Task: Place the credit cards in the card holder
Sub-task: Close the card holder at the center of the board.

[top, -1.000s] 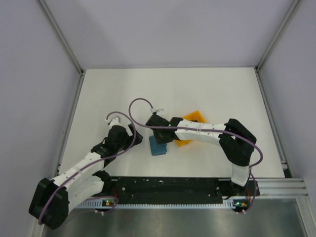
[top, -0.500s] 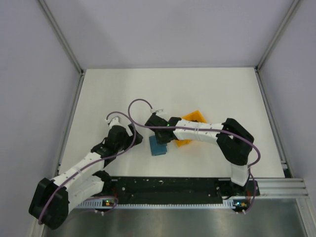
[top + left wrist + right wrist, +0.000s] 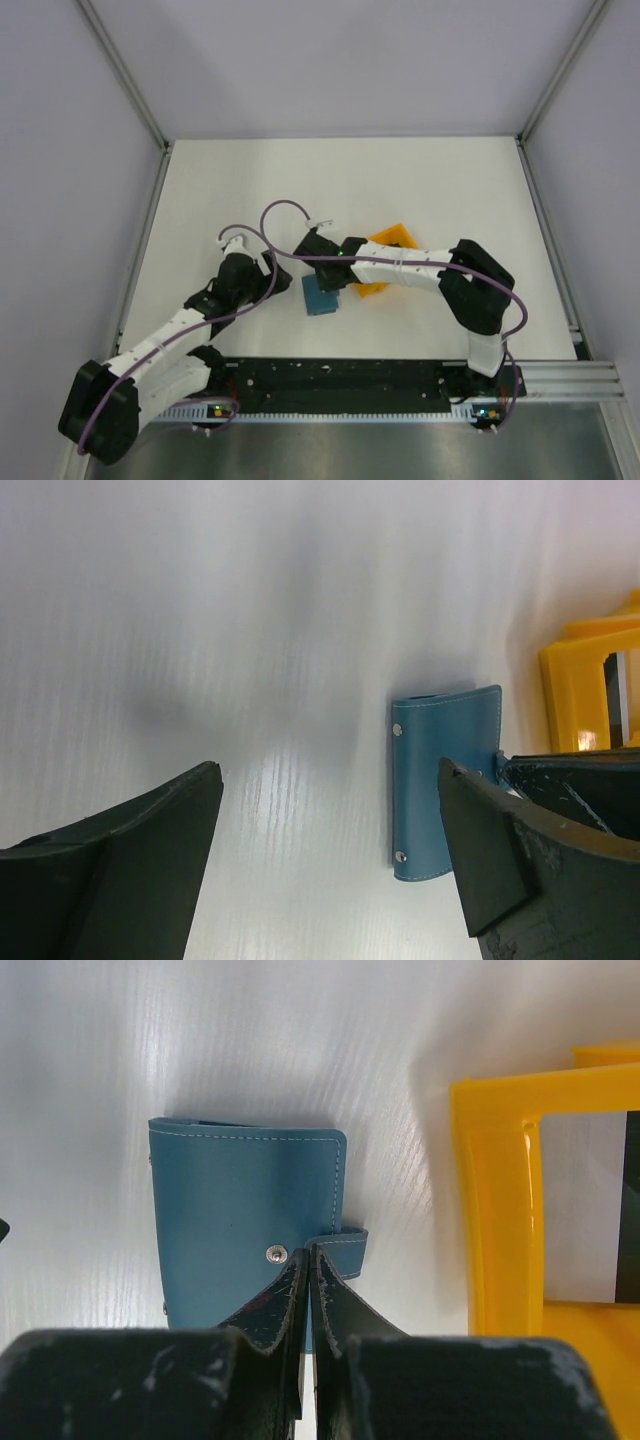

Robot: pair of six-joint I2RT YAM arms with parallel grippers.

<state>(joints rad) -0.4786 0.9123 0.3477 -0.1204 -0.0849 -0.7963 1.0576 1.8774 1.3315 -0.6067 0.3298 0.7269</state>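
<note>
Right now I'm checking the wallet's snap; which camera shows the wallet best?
Right wrist: the wallet lies close and nearly whole, snap and strap plain. Left wrist hides one edge behind a finger; the top view shows only a small blue patch.

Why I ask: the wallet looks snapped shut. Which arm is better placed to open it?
Right. The right fingers are shut at the wallet's snap strap; the left fingers stand open beside the wallet, apart from it.

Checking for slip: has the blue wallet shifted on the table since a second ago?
No. The card holder keeps its place beside the orange rack.
</note>
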